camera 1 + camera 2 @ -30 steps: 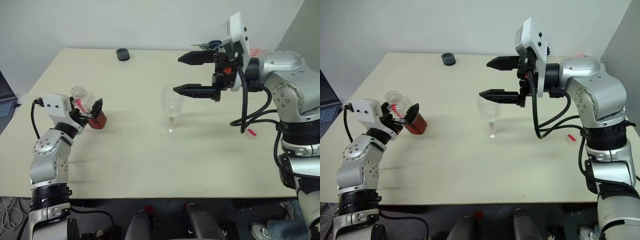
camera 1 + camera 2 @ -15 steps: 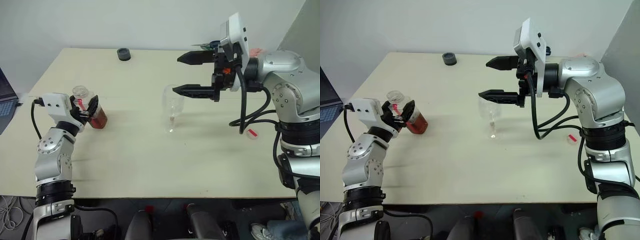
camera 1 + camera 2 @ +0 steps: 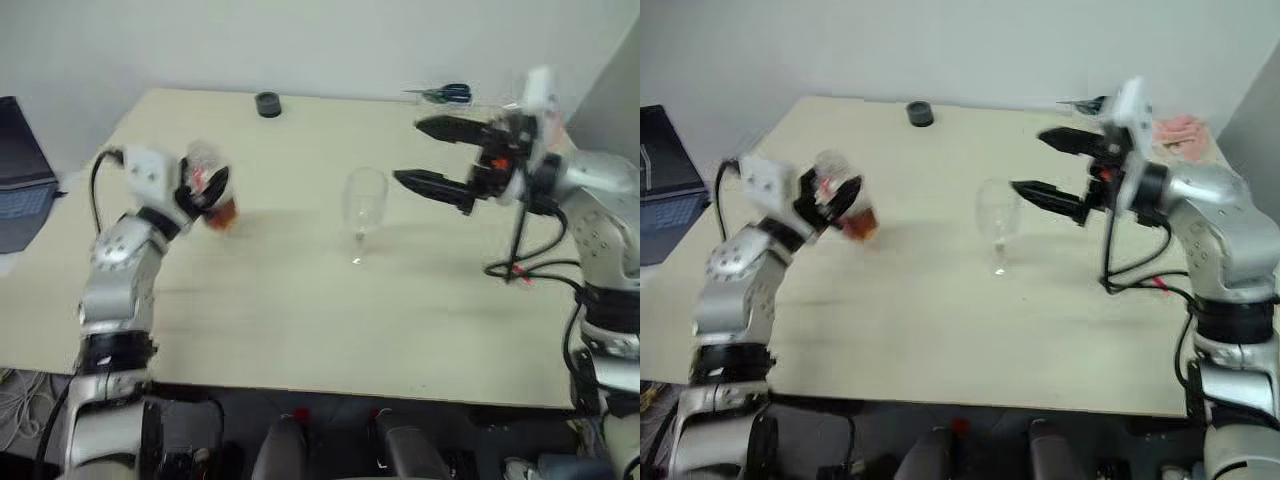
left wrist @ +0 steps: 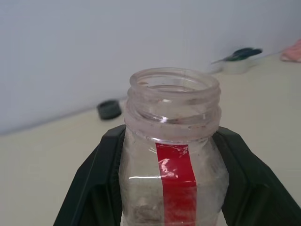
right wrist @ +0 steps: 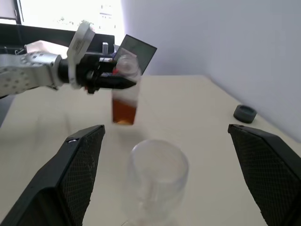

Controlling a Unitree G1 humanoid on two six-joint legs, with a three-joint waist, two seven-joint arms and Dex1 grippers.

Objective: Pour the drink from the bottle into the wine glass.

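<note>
Left hand (image 3: 205, 185) clamps bottle (image 3: 208, 188) above table (image 3: 300, 300) — right hand (image 3: 432, 155) wide, beside wine glass (image 3: 365, 200).

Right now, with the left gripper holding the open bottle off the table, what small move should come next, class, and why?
Probably carry the bottle sideways toward the wine glass before tipping. The left gripper is shut on the bottle, which has no cap and holds a little drink at its base, but it is well apart from the empty glass. The right gripper is open beside the glass.
</note>
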